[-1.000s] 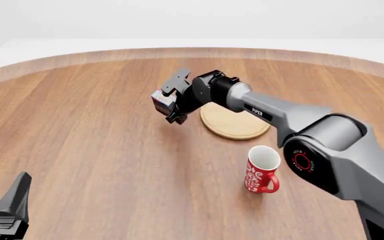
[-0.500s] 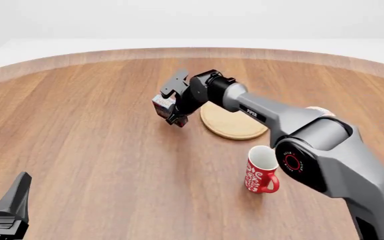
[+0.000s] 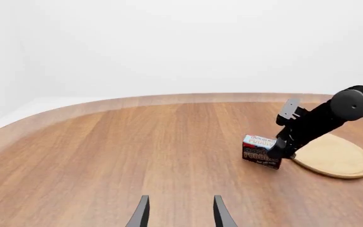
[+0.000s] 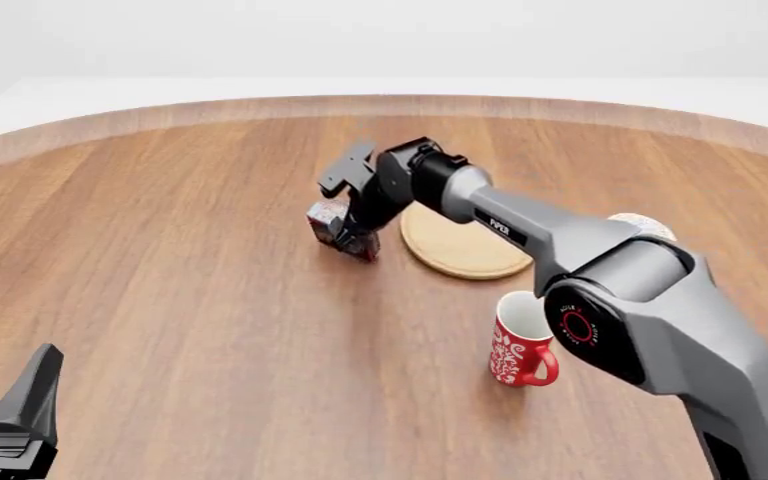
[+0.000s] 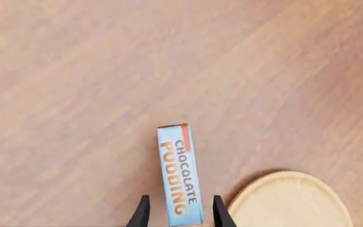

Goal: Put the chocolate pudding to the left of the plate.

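Observation:
The chocolate pudding (image 4: 323,220) is a small brown box with a light-blue top. It stands on the table just left of the plate (image 4: 471,252), a light-wood disc. My right gripper (image 4: 340,230) reaches down around the box. In the right wrist view the chocolate pudding (image 5: 180,177) lies between the two fingers with a small gap on each side, so the right gripper (image 5: 180,213) is open. The left wrist view shows the chocolate pudding (image 3: 261,151) on the wood beside the plate (image 3: 332,158). My left gripper (image 3: 180,213) is open and empty, far back at the table's near left (image 4: 17,420).
A red patterned mug (image 4: 520,342) stands in front of the plate, close under my right arm. A white mug (image 4: 644,226) peeks out behind that arm's elbow. The rectangular wooden table (image 4: 157,280) has a straight far edge.
The right gripper has lowered the pudding box from above the table down onto the wood left of the plate, and its fingers now stand off the box. The left arm has not moved.

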`<state>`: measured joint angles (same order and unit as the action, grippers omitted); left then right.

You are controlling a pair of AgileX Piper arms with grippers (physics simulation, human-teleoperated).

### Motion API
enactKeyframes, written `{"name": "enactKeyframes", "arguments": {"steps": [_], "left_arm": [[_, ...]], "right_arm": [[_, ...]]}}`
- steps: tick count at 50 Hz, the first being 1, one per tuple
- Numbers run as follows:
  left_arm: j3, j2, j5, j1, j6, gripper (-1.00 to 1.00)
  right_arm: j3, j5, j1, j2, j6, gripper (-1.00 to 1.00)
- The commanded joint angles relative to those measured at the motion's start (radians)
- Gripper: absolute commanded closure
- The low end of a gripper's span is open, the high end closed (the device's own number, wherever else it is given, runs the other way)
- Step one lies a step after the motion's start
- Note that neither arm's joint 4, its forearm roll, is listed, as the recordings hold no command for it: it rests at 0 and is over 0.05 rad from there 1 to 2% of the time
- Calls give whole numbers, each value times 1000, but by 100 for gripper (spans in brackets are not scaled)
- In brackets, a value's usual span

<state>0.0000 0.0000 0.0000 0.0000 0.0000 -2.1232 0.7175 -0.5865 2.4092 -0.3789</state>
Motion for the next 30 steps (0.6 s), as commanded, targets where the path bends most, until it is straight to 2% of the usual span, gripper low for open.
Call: {"name": "enactKeyframes", "arguments": {"steps": [1, 18, 30], "left_arm": [[0, 0, 0, 0, 0, -100], [0, 0, 0, 0, 0, -100], [0, 0, 0, 0, 0, -100]], "right_arm": [[-30, 25, -8, -10, 11, -100], [27, -2, 4, -54, 17, -100], [228, -82, 18, -214, 26, -100]]}}
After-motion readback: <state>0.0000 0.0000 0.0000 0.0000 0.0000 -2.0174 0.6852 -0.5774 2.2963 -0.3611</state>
